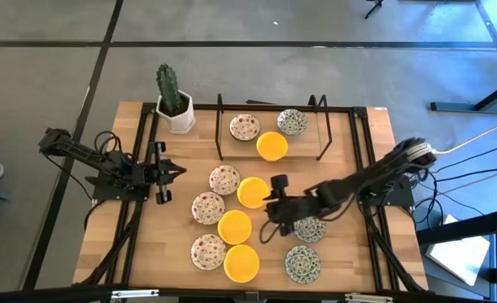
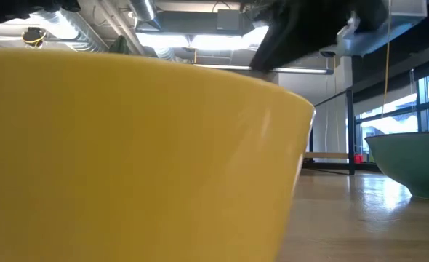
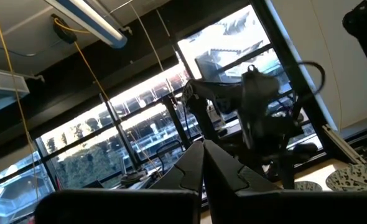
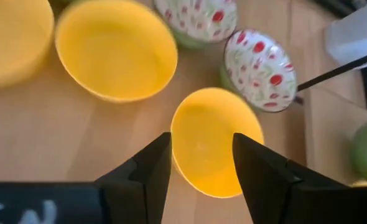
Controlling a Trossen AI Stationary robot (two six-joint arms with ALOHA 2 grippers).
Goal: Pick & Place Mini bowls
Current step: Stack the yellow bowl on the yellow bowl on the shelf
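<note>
Bowls lay scattered over the wooden surface [image 1: 358,168] in the high view: 3 sat inside the black wire rack [image 1: 269,126] at the far side, a cream floral one, a grey-green patterned one and a yellow one, while the rest spread across the middle and near edge. The right claw [image 1: 269,204] reached in over the centre, beside a yellow bowl [image 1: 253,192], its fingers spread. The left claw [image 1: 174,172] waited at the left side, pinched shut on nothing. A cactus pot [image 1: 176,114] stood at the far left corner. From the low view, a yellow bowl's wall [image 2: 127,160] filled most of the picture, with a greenish bowl [image 2: 411,164] off to the side. The left wrist view showed its 2 fingers [image 3: 190,171] pressed together, pointed at the room. In the right wrist view, open fingers [image 4: 140,177] flanked a yellow bowl [image 4: 216,140], with red-speckled bowls [image 4: 261,70] beyond. To grip well, 1 finger should probably drop inside the rim and 1 outside, then close squarely so the shallow bowl did not skid or tip.
</note>
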